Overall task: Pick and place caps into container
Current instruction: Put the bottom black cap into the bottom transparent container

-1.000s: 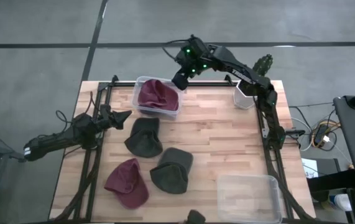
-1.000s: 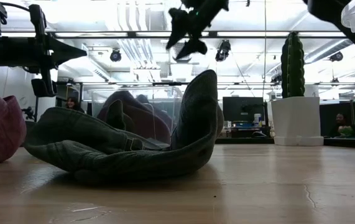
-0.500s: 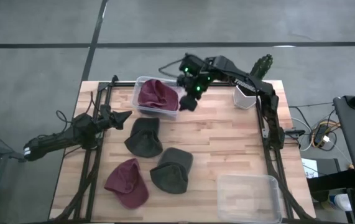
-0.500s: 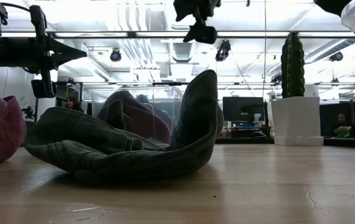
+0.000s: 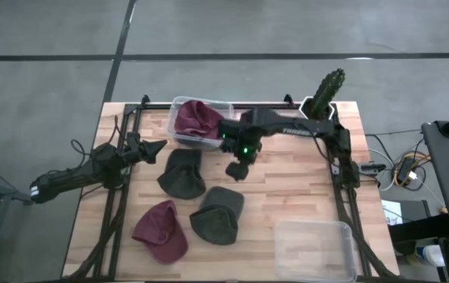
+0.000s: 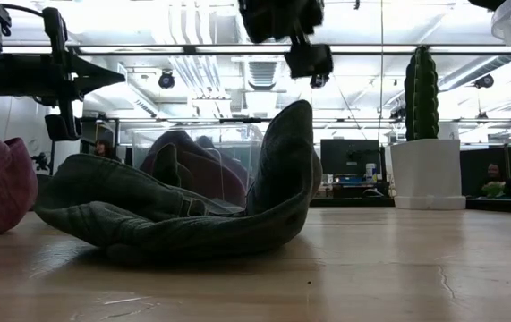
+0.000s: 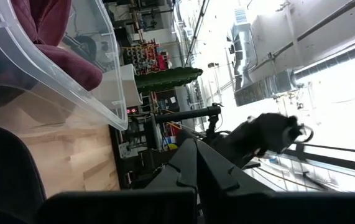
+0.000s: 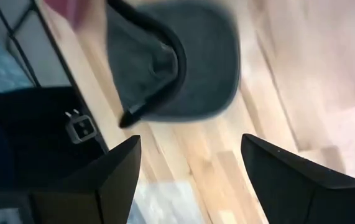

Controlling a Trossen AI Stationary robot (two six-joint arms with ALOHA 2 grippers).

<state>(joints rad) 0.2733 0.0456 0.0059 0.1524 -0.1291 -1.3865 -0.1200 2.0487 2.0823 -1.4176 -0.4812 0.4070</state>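
Right claw (image 5: 237, 170) hangs mid-table with fingers spread, apparently empty; left claw (image 5: 156, 147) waits closed at its side.

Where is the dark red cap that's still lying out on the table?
In the high view, the maroon cap lies near the table's front left, beside an olive cap on its right.

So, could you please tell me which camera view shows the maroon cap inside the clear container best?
The high view: the maroon cap lies fully visible in the clear container. The low view shows it dimly behind an olive cap; the left wrist view catches an edge; the right wrist view, possibly a blur.
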